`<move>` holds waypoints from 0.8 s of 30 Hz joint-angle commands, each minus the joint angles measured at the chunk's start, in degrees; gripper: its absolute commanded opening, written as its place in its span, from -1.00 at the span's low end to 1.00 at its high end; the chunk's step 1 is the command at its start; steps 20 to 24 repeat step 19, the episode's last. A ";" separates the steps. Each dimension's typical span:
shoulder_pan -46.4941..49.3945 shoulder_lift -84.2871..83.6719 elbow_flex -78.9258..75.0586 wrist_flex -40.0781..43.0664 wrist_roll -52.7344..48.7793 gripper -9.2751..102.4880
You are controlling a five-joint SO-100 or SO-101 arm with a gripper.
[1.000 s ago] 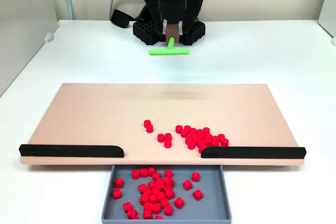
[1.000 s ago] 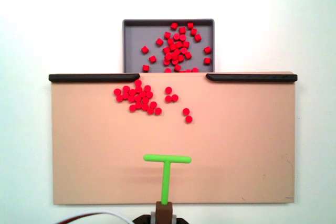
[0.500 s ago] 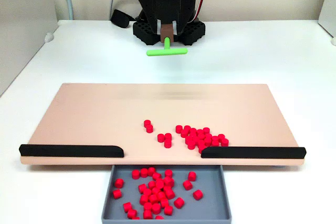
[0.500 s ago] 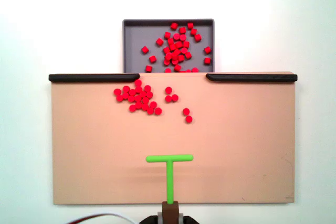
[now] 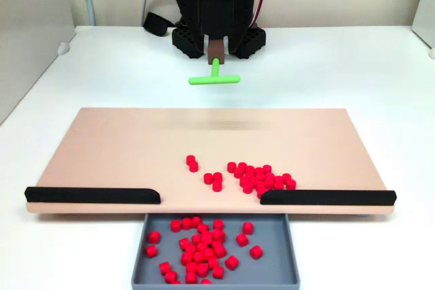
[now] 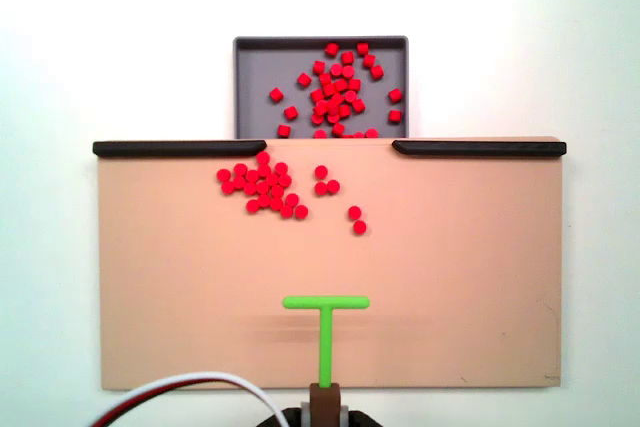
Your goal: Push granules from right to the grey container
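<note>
You have the green T-shaped plastic pusher (image 5: 215, 77) fixed by its stem in a brown block at the tip of the black arm (image 5: 216, 1); in a fixed view from above it (image 6: 325, 332) sits over the near part of the flat tan rectangular board (image 6: 450, 277), crossbar toward the pellets and well apart from them. Your gripper (image 5: 216, 49) stands nearly shut. The tiny bright red plastic granules (image 6: 262, 187) left on the board lie in a loose cluster touching the end of one black edge strip (image 6: 180, 148), with a few strays just beside it near the gap. In the front fixed view that cluster (image 5: 262, 177) is on the right. Many more pellets lie inside the shallow grey rectangular plastic tray (image 6: 258, 67), which sits against the board's edge at the gap.
</note>
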 commanded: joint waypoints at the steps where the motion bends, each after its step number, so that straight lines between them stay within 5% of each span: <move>1: -0.35 1.41 -0.44 -0.09 0.53 -0.83; 24: 0.88 0.88 -0.44 -0.09 0.00 -0.83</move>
